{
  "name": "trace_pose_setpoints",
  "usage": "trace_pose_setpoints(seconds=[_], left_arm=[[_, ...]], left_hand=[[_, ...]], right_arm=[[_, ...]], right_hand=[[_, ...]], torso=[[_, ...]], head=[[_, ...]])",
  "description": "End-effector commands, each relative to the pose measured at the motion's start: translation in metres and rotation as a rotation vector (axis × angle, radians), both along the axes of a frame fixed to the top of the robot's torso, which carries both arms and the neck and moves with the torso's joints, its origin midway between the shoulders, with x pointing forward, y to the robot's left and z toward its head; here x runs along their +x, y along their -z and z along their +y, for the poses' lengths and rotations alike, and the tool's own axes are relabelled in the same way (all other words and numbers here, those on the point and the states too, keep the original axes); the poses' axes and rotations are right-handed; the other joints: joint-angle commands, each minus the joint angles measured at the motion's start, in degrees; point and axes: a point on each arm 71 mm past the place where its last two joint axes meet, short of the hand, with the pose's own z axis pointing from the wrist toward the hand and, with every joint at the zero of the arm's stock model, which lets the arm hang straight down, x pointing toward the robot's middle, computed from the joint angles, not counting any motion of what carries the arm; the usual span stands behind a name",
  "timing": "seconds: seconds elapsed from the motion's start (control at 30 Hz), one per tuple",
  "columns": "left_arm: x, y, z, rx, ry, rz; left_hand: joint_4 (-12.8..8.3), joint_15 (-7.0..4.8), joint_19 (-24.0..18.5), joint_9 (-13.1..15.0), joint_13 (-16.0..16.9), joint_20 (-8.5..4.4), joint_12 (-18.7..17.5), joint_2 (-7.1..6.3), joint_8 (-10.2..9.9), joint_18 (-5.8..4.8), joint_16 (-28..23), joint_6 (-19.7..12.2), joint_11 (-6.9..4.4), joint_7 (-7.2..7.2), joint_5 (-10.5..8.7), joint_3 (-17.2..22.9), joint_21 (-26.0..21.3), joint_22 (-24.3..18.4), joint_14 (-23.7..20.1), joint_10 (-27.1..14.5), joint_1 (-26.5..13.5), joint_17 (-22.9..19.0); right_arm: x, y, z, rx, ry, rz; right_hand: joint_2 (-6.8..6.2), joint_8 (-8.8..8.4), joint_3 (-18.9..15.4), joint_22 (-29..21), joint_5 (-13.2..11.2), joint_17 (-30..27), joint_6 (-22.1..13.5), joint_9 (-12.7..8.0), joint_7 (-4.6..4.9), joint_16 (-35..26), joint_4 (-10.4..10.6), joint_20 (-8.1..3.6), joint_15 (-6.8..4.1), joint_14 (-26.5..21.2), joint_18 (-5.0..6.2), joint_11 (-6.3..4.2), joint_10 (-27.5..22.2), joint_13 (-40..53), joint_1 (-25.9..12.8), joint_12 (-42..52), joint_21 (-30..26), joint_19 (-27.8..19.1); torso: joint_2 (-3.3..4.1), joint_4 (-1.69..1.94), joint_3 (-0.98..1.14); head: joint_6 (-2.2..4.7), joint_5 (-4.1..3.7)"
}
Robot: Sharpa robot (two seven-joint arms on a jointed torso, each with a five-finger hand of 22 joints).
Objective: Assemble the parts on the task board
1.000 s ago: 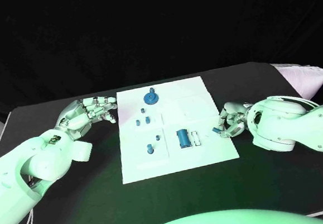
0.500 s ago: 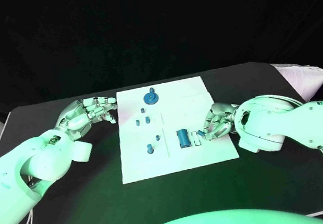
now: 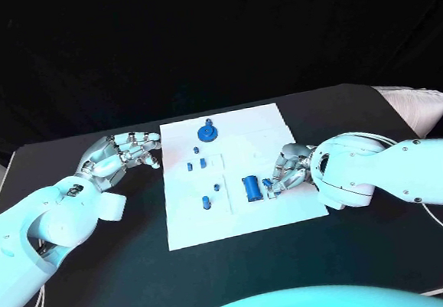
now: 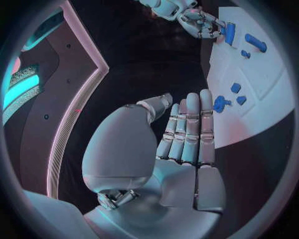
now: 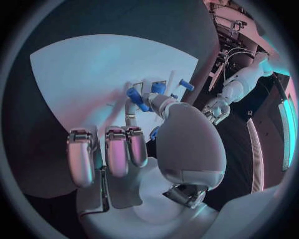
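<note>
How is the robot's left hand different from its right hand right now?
The left hand is beside the task board, over the black table; the right hand is over the board, by the big blue part. The left hand holds nothing; the right hand appears to pinch a small blue piece. Both are silver hands on white arms.

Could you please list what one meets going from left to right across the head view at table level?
Left robot hand → task board → large blue cylinder part → right robot hand.
</note>
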Motion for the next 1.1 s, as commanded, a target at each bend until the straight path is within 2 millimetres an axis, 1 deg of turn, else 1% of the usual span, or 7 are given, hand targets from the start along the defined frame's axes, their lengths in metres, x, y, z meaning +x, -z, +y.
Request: trace_pose_setpoints(seconds=[0.03, 0.17, 0.23, 0.33, 0.67, 1.1], left_arm=[[-0.0012, -0.0005, -0.0024, -0.008, 0.022, -0.003], [-0.0012, -0.0005, -0.0022, -0.007, 0.022, -0.002], [-0.0012, -0.0005, -0.0021, -0.007, 0.022, -0.002], [-0.0012, -0.0004, -0.0018, -0.006, 0.022, -0.002], [-0.0013, -0.0004, -0.0011, -0.005, 0.021, -0.001], [-0.0012, -0.0003, -0.001, -0.004, 0.021, 0.0]], left_hand=[[0.06, 0.1, 0.5, 0.1, -0.02, -0.04, 0.28, 0.05, 0.13, 0.37, -0.28, -0.49, 0.01, -0.01, -0.1, 0.19, -0.31, -0.05, -0.35, -0.31, -0.03, 0.09], [0.06, 0.1, 0.5, 0.1, -0.02, -0.04, 0.28, 0.05, 0.13, 0.37, -0.28, -0.49, 0.01, -0.01, -0.1, 0.19, -0.31, -0.05, -0.35, -0.31, -0.03, 0.09], [0.06, 0.1, 0.5, 0.1, -0.02, -0.04, 0.28, 0.05, 0.13, 0.37, -0.28, -0.49, 0.01, -0.01, -0.1, 0.19, -0.31, -0.05, -0.35, -0.31, -0.03, 0.09], [0.06, 0.1, 0.5, 0.1, -0.02, -0.04, 0.28, 0.05, 0.13, 0.37, -0.28, -0.49, 0.01, -0.01, -0.1, 0.19, -0.31, -0.05, -0.35, -0.31, -0.03, 0.09], [0.06, 0.1, 0.5, 0.1, -0.02, -0.04, 0.28, 0.05, 0.13, 0.37, -0.28, -0.49, 0.01, -0.01, -0.1, 0.19, -0.31, -0.05, -0.35, -0.31, -0.03, 0.09], [0.13, 0.12, 0.55, 0.1, -0.06, -0.04, 0.34, 0.04, 0.16, 0.35, -0.31, -0.57, 0.05, 0.01, -0.1, 0.27, -0.38, -0.1, -0.37, -0.43, -0.07, 0.11]], right_arm=[[0.0005, 0.0013, 0.0014, -0.028, -0.007, -0.006], [0.0005, 0.0026, 0.003, -0.035, -0.014, 0.0], [0.0006, 0.0031, 0.0029, -0.037, -0.013, 0.001], [0.0014, 0.0037, 0.0013, -0.047, -0.008, -0.001], [0.002, 0.0054, -0.0017, -0.077, -0.012, 0.012], [0.0002, 0.0039, 0.0032, -0.055, -0.021, -0.002]], right_hand=[[-0.02, -0.2, -0.31, 14.82, -0.28, 12.96, 0.09, -0.07, -0.32, 0.19, 0.23, 0.22, 0.01, 5.5, -0.67, 0.08, 4.79, 13.62, -0.7, -0.18, -0.06, 5.81], [-0.08, -0.21, -0.72, 14.86, -0.46, 12.96, 0.13, -0.08, -0.3, 0.19, 0.49, 0.22, 0.02, 5.5, -0.69, 0.1, 4.78, 13.61, -1.47, -0.19, 0.02, 5.82], [-0.07, -0.18, -1.18, 14.85, 0.78, 12.96, 0.2, -0.05, -0.33, 0.19, 0.55, 0.22, 0.01, 5.5, -0.68, 0.07, 4.77, 13.59, -2.06, -0.23, 0.0, 5.82], [0.08, -0.12, -1.49, 14.86, 1.07, 13.07, 0.31, -0.02, -0.34, 0.24, 0.75, 0.22, 0.01, 5.52, -0.69, 0.08, 4.78, 13.61, -2.55, -0.2, 0.03, 5.82], [0.39, -0.05, -1.63, 14.89, 1.15, 13.06, 0.42, 0.0, -0.38, 0.24, 0.95, 0.21, 0.0, 5.52, -0.71, 0.05, 4.73, 13.54, -2.92, -0.31, 0.13, 5.83], [0.37, 0.0, -1.86, 14.95, 1.11, 13.24, 0.48, 0.03, -0.4, 0.33, 1.07, 0.21, -0.01, 5.56, -0.74, 0.05, 4.76, 13.58, -3.25, -0.26, 0.29, 5.85]], torso=[[0.0, -0.02, 0.05], [0.0, -0.05, 0.02], [0.01, -0.04, 0.04], [-0.02, -0.03, 0.02], [0.0, -0.05, 0.0], [-0.01, -0.03, 0.02]], head=[[-0.07, -0.01], [-0.19, 0.02], [-0.24, 0.06], [-0.29, 0.03], [-0.43, 0.02], [-0.56, 0.07]])
